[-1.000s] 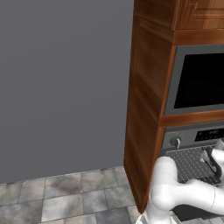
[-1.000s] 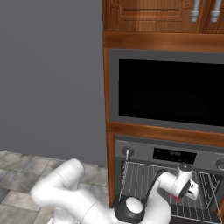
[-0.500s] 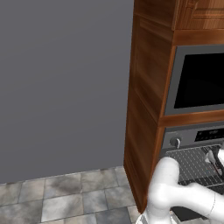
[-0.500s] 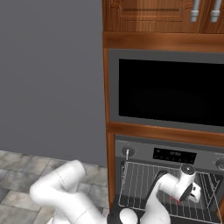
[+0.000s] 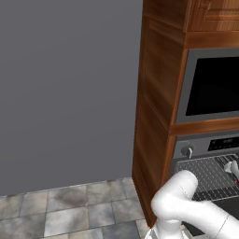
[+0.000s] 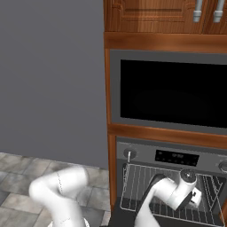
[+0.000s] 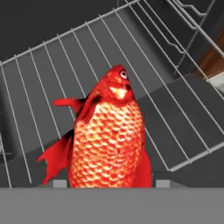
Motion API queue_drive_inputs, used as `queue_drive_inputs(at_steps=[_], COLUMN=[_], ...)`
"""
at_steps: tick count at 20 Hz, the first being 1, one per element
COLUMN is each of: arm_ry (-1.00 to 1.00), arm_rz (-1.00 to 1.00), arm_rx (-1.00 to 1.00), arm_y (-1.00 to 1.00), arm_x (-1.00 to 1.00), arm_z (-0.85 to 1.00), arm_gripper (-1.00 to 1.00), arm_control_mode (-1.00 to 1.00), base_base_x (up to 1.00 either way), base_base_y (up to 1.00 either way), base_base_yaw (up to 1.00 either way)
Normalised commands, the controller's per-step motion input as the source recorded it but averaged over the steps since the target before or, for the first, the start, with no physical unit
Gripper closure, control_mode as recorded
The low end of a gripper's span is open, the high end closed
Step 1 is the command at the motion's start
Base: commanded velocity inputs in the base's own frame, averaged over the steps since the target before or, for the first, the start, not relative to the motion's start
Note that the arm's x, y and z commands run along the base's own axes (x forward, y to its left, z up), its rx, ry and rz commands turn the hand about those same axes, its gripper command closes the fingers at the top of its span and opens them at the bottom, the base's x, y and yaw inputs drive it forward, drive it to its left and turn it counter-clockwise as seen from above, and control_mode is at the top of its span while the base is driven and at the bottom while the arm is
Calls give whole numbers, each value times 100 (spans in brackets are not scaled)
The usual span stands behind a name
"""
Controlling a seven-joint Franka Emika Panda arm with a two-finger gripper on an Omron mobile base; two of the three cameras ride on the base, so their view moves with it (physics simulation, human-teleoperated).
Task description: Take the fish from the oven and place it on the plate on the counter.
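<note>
The orange-red fish hangs close before the hand camera, head pointing away, above the wire rack of the open oven. My gripper is shut on the fish, with a finger tip at each side of its lower body. In the right base view the gripper reaches into the oven cavity under the control strip. In the left base view the gripper sits at the far right edge over the rack. The plate and the counter are out of view.
A black-windowed microwave sits above the oven in a tall wooden cabinet. A grey wall and tiled floor lie to the left. The oven's side walls and upper rack wires close in around the hand.
The hand has shifted slightly to the right inside the oven, and the arm's elbow has swung with it. The jaws have kept the same width.
</note>
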Motion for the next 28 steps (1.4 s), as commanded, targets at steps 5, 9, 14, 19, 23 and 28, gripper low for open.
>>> queue_drive_inputs(at_steps=[5,9,14,19,23,28], arm_ry=[-18,-15,-16,-12,-4,0], arm_rz=[4,6,6,6,7,12], arm_rx=[-1,-3,-5,-9,-14,-15], arm_y=[58,63,60,73,88,93], arm_x=[-76,-78,-69,-62,-44,-32], arm_z=[95,99,98,100,100,100], arm_gripper=[100,100,100,100,100,100], arm_control_mode=[-100,-100,-100,-100,-100,-100], base_base_x=[0,0,0,0,0,0], base_base_y=[0,0,0,0,0,0], base_base_yaw=[0,0,0,0,0,0])
